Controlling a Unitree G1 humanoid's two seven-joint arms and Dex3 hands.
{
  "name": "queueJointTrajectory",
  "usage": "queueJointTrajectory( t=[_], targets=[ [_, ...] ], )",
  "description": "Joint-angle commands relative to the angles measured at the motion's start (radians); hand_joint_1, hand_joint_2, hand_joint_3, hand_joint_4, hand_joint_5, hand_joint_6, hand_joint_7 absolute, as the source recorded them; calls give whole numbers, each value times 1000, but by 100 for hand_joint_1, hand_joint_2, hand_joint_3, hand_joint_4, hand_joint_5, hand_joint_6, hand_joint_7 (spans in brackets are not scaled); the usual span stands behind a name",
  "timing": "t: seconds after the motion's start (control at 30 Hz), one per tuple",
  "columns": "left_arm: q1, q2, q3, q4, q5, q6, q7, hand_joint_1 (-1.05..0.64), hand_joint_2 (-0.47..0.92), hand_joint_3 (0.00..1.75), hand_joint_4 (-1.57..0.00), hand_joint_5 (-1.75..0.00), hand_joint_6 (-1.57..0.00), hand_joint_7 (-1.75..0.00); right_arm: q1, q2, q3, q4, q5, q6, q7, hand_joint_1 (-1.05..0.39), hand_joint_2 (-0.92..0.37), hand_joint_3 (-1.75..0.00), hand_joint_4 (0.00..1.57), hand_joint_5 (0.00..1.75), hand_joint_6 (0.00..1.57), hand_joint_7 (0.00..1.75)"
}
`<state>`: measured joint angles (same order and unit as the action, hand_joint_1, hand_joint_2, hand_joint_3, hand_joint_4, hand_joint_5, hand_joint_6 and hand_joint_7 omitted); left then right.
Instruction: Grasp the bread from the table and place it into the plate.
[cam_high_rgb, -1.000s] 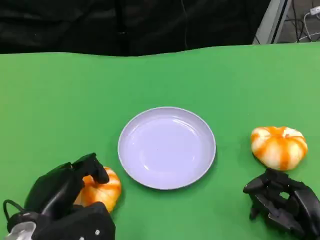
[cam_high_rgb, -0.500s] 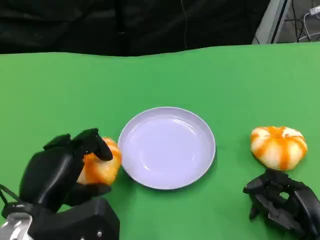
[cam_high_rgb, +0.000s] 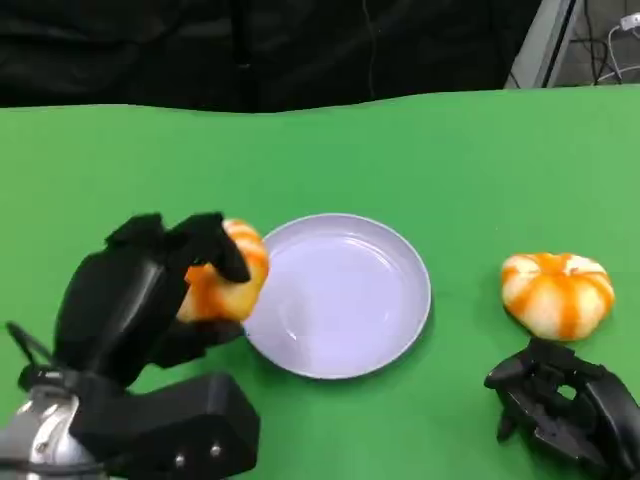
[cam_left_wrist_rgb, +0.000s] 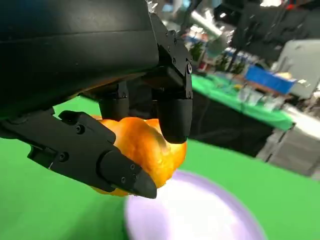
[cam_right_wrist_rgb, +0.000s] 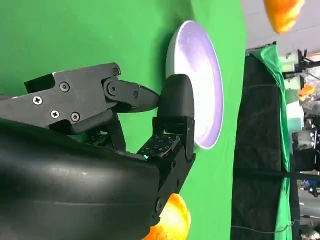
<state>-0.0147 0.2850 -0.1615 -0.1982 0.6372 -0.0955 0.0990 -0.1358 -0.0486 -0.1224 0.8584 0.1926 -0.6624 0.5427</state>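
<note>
My left hand (cam_high_rgb: 140, 295) grips an orange-and-white bread roll (cam_high_rgb: 228, 275) and holds it in the air at the left rim of the lavender plate (cam_high_rgb: 345, 340). In the left wrist view black fingers (cam_left_wrist_rgb: 172, 107) wrap the bread (cam_left_wrist_rgb: 142, 150), with the plate (cam_left_wrist_rgb: 200, 215) below it. A second striped bread roll (cam_high_rgb: 558, 292) lies on the green table at the right. My right hand (cam_high_rgb: 565, 410) rests on the table just in front of that roll, fingers curled, holding nothing. The right wrist view shows the plate (cam_right_wrist_rgb: 200, 80) past that hand's fingers (cam_right_wrist_rgb: 175, 107), and the nearby roll (cam_right_wrist_rgb: 172, 222).
The green table (cam_high_rgb: 120, 160) stretches back to a dark curtain. Grey frame bars and cables stand at the far right corner. Other green tables and clutter appear in the background of the left wrist view.
My left hand has lifted the bread off the table and carried it up and rightward to the plate's left rim. The right hand and the other roll have stayed put.
</note>
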Motion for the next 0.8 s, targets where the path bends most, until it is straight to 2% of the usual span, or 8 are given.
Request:
queueJointTrajectory(
  t=[0.03, 0.8],
  targets=[
    [-3, 4, 2, 9, 1, -6, 3, -6, 83, 0, -51, -175, -46, -156, 3, -9, -3, 4, 0, -5, -4, -22, -92, -50, 66, 175, 75, 111],
    [-3, 3, 3, 10, 1, -7, 2, -6, 83, 0, -51, -175, -46, -156, 3, -10, -3, 4, 0, -5, -4, -22, -92, -50, 66, 175, 75, 111]
  ],
)
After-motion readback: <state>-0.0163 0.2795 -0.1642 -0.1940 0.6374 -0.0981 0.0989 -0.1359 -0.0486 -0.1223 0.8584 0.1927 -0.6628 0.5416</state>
